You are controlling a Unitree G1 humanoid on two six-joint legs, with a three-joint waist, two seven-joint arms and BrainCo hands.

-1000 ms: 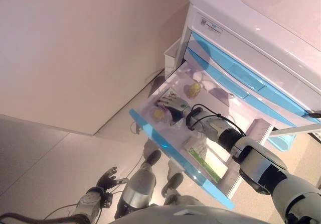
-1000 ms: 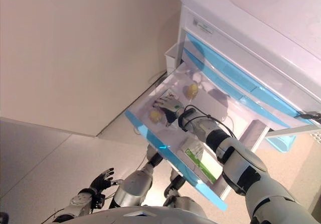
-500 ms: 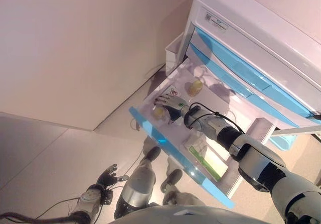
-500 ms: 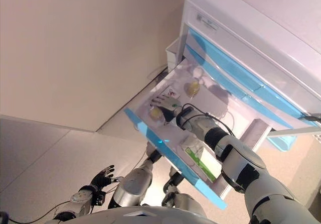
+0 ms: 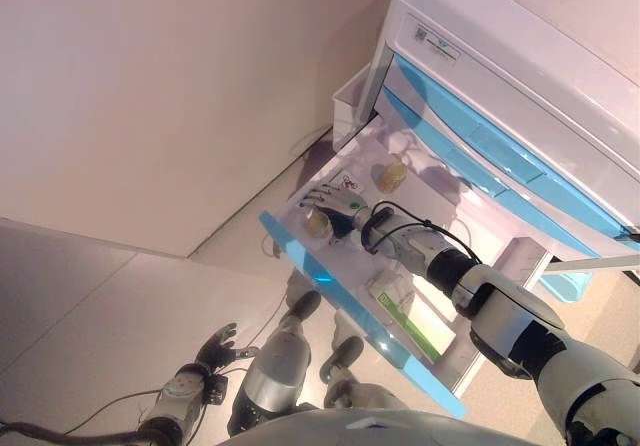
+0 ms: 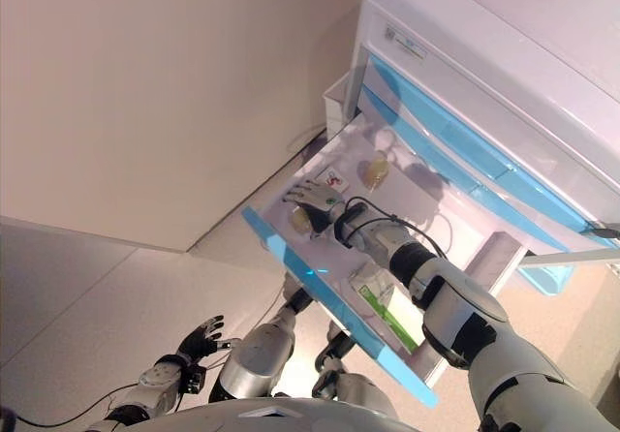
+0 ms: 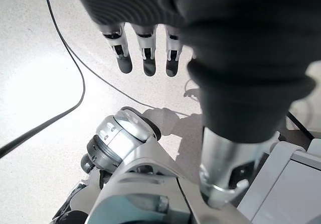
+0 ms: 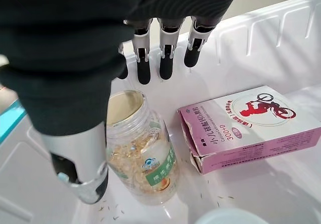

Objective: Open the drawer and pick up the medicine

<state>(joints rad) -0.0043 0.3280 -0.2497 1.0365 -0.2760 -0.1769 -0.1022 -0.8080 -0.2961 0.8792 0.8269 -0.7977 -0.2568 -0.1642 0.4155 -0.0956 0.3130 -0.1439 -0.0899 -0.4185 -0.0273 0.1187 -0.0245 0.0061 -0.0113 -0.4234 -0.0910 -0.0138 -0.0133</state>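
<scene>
The white drawer point(image 5: 330, 288) with a blue front stands pulled out of the cabinet point(image 5: 500, 56). In it lie a clear jar of yellow capsules point(image 8: 143, 148), also in the left eye view point(image 5: 318, 223), and a pink medicine box point(image 8: 251, 126) beside it. My right hand point(image 5: 335, 204) is inside the drawer, just over the jar, open. Its fingers point(image 8: 165, 58) are straight and reach past the jar, and its thumb point(image 8: 80, 153) lies alongside the jar. It holds nothing. My left hand point(image 5: 215, 349) hangs low near the floor, open and empty.
Further back in the drawer stands a second yellow bottle point(image 5: 391, 175), and a green-and-white box point(image 5: 405, 311) lies at its right end. Blue-fronted drawers point(image 5: 480, 146) above are closed. A white bin point(image 5: 350, 101) hangs on the cabinet's side. A wall point(image 5: 150, 96) stands to the left.
My right hand has slid slightly towards the drawer's left end and still lies over the capsule jar. The camera has shifted slightly. The left hand has not moved.
</scene>
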